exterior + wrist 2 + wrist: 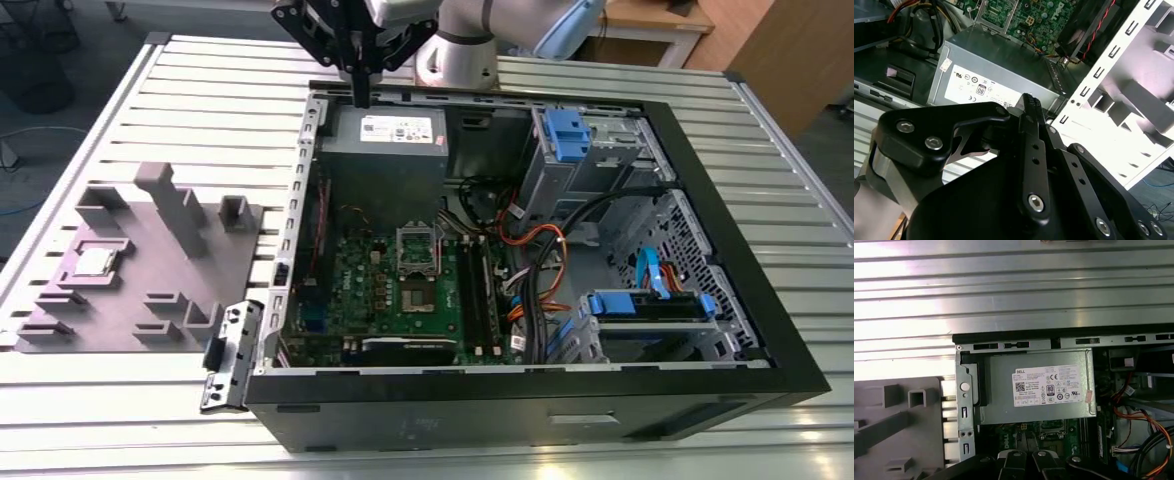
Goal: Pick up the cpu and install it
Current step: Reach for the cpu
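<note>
The cpu (96, 260) lies flat in a recess of the grey fixture tray (160, 290), outside the open computer case (534, 405) on the exterior view's left. The gripper (360, 98) hangs over the case's rim above the grey power supply box (387, 150). Its fingers are together and grip nothing.

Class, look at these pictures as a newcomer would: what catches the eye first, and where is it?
The open computer case dominates the slatted table, its green circuit board exposed. The black gripper hangs above the case's far edge, over the grey box with a white label. The small silver cpu sits on a grey fixture tray at the exterior view's left, outside the case.
</note>
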Tool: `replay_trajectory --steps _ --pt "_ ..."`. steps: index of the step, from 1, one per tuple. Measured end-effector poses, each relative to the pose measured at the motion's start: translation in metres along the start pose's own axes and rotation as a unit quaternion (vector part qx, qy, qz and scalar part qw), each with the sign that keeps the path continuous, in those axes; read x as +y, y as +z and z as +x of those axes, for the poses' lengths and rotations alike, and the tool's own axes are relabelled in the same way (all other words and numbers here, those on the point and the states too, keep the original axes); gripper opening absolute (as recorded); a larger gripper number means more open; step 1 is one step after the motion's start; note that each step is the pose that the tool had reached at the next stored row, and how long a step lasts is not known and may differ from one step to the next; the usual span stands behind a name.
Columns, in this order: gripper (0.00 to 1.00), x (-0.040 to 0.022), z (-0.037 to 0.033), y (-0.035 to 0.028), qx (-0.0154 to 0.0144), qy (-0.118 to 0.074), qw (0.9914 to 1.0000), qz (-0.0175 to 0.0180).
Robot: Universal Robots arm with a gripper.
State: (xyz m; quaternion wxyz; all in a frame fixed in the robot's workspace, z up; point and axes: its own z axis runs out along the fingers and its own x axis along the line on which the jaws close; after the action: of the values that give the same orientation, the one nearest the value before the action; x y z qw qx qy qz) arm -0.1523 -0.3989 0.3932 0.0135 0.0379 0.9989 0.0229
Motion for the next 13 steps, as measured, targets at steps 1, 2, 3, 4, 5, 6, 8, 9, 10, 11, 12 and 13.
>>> replay_trajectory --steps 1,2,3,4,5,6,8,9,10,11,12,13 --pt "0.11 -0.0001 0.0007 0.0000 -0.0001 0.000 1.00000 0.0000" --pt "0.11 -0.0002 0.0016 -0.0001 -0.0001 0.000 1.00000 0.0000" --pt "0.11 -0.0003 0.0029 -0.0002 -0.0003 0.000 1.00000 0.0001" --pt "0.11 -0.0004 0.0047 -0.0002 -0.0009 0.000 1.00000 0.0000" --pt "0.11 -0.0006 0.0069 -0.0002 -0.0017 0.000 1.00000 -0.0001" --pt "0.11 -0.0008 0.0089 -0.0003 -0.0025 0.000 1.00000 -0.0002" --pt "0.11 -0.0010 0.0121 -0.0004 -0.0036 0.000 0.99999 -0.0002" --pt "0.11 -0.0012 0.0137 -0.0004 -0.0043 0.000 0.99999 -0.0003" --pt "0.11 -0.0013 0.0154 -0.0005 -0.0051 0.000 0.99999 -0.0004" --pt "0.11 -0.0015 0.0172 -0.0005 -0.0059 0.000 0.99998 -0.0004" --pt "0.11 -0.0016 0.0185 -0.0006 -0.0064 0.000 0.99998 -0.0005" --pt "0.11 -0.0016 0.0191 -0.0006 -0.0065 0.000 0.99998 -0.0005"
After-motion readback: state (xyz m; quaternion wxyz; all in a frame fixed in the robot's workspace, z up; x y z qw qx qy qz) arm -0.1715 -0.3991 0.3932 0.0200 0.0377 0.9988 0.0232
